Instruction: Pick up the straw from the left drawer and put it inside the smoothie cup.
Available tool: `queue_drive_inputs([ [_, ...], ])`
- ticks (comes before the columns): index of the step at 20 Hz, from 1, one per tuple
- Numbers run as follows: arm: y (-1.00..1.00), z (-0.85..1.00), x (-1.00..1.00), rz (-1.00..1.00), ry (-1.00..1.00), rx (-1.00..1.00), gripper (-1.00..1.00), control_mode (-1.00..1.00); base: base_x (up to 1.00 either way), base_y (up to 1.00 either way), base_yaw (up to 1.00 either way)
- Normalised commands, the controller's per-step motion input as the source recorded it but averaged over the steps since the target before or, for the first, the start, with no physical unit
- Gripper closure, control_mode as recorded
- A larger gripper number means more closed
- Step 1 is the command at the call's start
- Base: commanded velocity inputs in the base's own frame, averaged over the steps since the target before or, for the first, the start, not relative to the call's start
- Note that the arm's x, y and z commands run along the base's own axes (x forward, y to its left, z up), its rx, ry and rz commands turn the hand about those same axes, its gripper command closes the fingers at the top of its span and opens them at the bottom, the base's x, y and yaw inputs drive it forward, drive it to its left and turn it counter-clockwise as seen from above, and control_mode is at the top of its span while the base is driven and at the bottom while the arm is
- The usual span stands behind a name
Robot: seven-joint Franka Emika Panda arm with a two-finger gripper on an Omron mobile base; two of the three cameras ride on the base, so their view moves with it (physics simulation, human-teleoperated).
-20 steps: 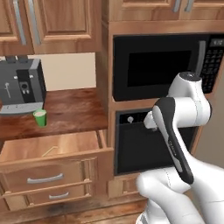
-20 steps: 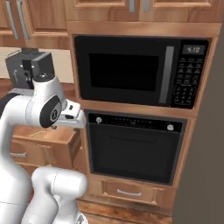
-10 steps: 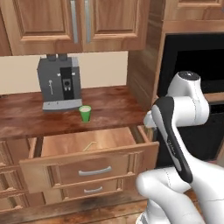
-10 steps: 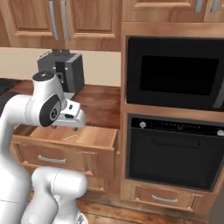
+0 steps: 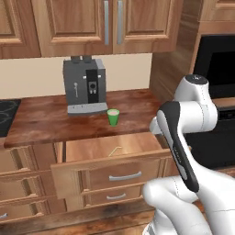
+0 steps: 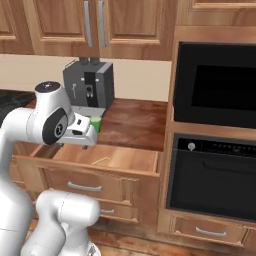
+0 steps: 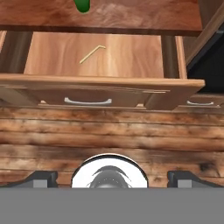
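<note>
- So the left drawer (image 5: 112, 158) is pulled way out, front panel and curved silver handle (image 5: 125, 176) facing the robot. In the hand view you look straight down into it (image 7: 100, 61).
- The straw (image 7: 92, 54) lies flat on the drawer floor, roughly in the middle, at a diagonal with its short bent end pointing toward the back. It touches nothing else. From the left base view it's just a thin pale line (image 5: 114, 150), and the right base view shows it the same way (image 6: 101, 161).
- The smoothie cup (image 5: 113, 117) stands upright on the wooden desk (image 5: 41, 121) just behind the open drawer, a little in front of and to the right of the grey coffee machine (image 5: 85, 87). In the hand view its green bottom pokes in at the top edge (image 7: 82, 5).
- The claw (image 7: 112, 177) is held well back from the drawer and out over the wood plank floor (image 7: 109, 135). Its 2 dark tips sit far apart at the bottom corners of the hand view, so it's spread wide with nothing in it.
- In the right base view the arm's hand (image 6: 82, 132) hangs over the near-left part of the drawer and partly covers the cup (image 6: 95, 123).
- Narrower drawers (image 5: 20, 188) sit to the left, and the black oven (image 6: 215, 175) and microwave (image 6: 217, 85) are off to the right.
</note>
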Motion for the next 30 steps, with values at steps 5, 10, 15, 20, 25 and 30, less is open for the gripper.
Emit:
queue_drive_inputs([
  [5,0.0,0.0,0.0,0.0,0.0,0.0,-1.0,1.0,0.35,0.0,0.0],
  [10,0.0,0.0,0.0,0.0,0.0,0.0,-1.0,1.0,0.33,0.12,0.0],
  [15,0.0,0.0,0.0,0.0,0.0,0.0,-1.0,1.0,0.07,0.27,0.0],
  [20,0.08,0.0,0.03,0.0,0.0,0.0,-1.0,-1.0,0.0,0.11,0.0],
  [25,0.03,0.0,0.11,0.0,0.0,0.0,-1.0,-1.0,0.0,0.0,0.0],
  [30,0.02,-0.02,0.18,0.0,0.0,0.0,-1.0,-1.0,0.0,0.0,0.0],
])
